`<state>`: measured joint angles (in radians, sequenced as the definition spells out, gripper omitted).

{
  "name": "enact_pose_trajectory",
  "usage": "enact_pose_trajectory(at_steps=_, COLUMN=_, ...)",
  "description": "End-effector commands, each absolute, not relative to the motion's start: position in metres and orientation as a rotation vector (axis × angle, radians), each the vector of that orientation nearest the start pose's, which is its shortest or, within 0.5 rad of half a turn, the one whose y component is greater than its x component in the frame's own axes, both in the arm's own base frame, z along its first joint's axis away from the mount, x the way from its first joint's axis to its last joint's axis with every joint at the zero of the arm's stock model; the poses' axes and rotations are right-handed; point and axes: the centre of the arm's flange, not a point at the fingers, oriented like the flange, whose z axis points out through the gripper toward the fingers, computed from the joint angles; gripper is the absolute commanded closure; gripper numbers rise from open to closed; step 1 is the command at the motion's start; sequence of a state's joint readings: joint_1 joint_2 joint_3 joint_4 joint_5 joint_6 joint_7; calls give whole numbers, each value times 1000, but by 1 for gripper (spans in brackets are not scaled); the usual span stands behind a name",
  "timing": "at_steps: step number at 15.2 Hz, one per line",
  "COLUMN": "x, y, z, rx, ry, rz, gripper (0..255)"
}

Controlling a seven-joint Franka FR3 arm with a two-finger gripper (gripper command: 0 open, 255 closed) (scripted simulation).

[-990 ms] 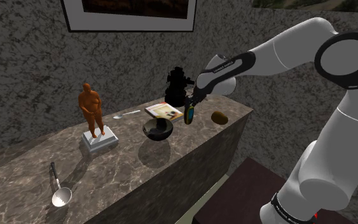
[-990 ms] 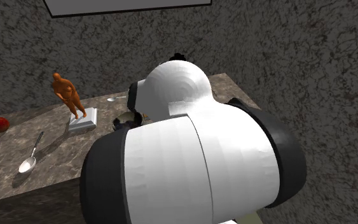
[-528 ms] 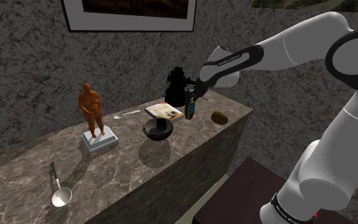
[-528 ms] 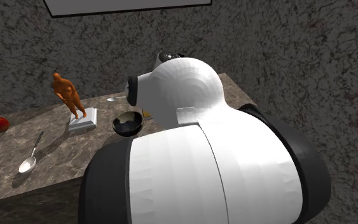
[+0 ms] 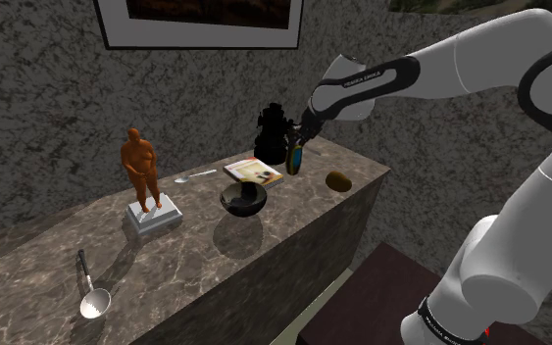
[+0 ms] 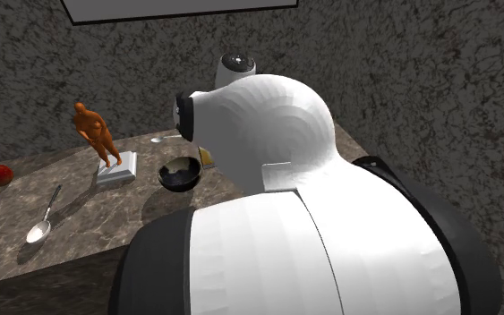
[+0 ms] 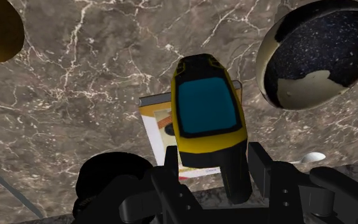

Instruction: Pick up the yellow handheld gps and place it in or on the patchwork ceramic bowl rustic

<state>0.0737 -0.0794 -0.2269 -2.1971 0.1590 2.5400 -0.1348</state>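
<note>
The handheld GPS (image 7: 206, 108) is yellow and black with a teal screen. It hangs in the air above the counter, and my gripper (image 7: 215, 164) is shut on its upper end. In the shoulder view the GPS (image 5: 294, 162) dangles upright from the gripper (image 5: 298, 150) over the far end of the counter, above and to the right of the bowl (image 5: 243, 200). The bowl (image 7: 320, 51) is dark inside with a pale patchy rim, and it is empty. It also shows beside the arm in the second exterior view as the bowl (image 6: 180, 174).
A thin book (image 5: 254, 172) lies under the GPS. A black object (image 5: 276, 129) stands by the wall and a brown lump (image 5: 338, 180) near the counter's end. Farther along are an orange statue (image 5: 141, 169) on its base, a small spoon (image 5: 195, 176) and a ladle (image 5: 91, 294).
The gripper has lifted the GPS a little higher and carried it slightly toward the wall. The arm has stretched upward. The things on the counter have not moved.
</note>
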Motion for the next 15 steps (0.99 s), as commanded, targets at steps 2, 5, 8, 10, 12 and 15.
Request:
enact_pose_trajectory(at_steps=2, x=546, y=-88, z=479, rx=-2991, ry=200, rz=-660, gripper=255)
enact_pose_trajectory(at_steps=5, x=550, y=-76, z=492, rx=-2991, ry=200, rz=-660, gripper=255)
enact_pose_trajectory(at_steps=8, x=562, y=-39, z=502, rx=-2991, ry=200, rz=-660, gripper=255)
enact_pose_trajectory(at_steps=10, x=571, y=-15, z=508, rx=-2991, ry=200, rz=-660, gripper=255)
enact_pose_trajectory(at_steps=12, x=579, y=9, z=515, rx=-2991, ry=200, rz=-660, gripper=255)
enact_pose_trajectory(at_steps=15, x=591, y=45, z=525, rx=-2991, ry=200, rz=-660, gripper=255)
